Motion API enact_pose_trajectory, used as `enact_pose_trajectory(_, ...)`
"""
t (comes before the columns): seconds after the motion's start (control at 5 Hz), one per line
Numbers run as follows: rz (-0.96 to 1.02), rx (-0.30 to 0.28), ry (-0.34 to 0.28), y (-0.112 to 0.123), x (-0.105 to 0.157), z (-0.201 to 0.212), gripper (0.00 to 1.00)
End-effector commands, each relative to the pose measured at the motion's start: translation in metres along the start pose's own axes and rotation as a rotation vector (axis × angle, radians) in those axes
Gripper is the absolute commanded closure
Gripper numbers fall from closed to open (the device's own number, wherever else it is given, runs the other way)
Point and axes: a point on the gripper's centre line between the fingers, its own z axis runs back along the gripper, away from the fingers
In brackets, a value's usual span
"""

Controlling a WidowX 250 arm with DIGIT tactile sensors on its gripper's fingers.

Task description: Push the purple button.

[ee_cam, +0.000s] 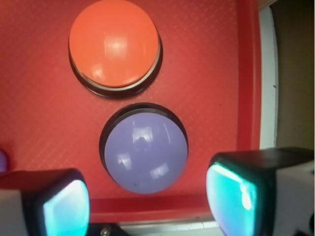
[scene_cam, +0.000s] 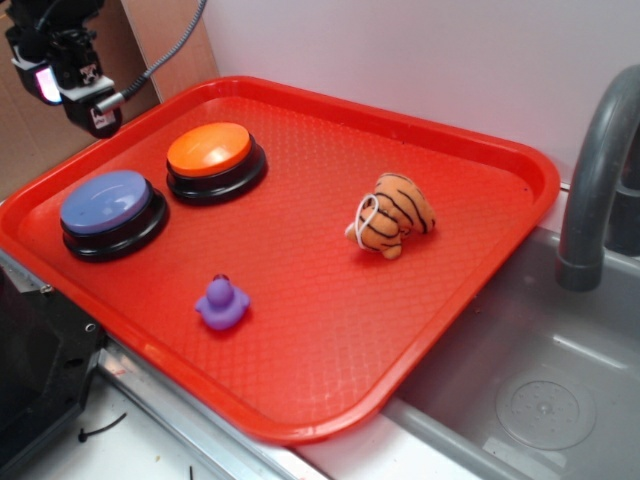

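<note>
fingers (ee_cam: pixel 64 206) of the gripper (ee_cam: pixel 147 204) stand apart and grasp nothing, at the bottom of the wrist frame. between and just above them lies the purple button (ee_cam: pixel 145 152), with the orange button (ee_cam: pixel 114 43) higher up. in the exterior frame the gripper (scene_cam: pixel 95 115) hangs at the upper left, above the red tray (scene_cam: pixel 300 425); purple button (scene_cam: pixel 105 203) sits at the tray's left.

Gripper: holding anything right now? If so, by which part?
Nothing held. The gripper is open, its fingers apart with only tray and the purple button showing between them. It is raised, not touching the button.
</note>
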Motion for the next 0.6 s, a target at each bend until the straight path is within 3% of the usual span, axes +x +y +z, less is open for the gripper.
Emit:
enact_pose_trajectory(0.0,0.018,0.017,-0.057,0.001,0.003,0.027,0.00)
enact_pose_trajectory(0.2,0.011,-0.021,-0.066,0.001,0.000,0.032,0.00)
enact_pose_trajectory(0.4,0.013,0.000,-0.082,0.002,-0.001,0.038,0.00)
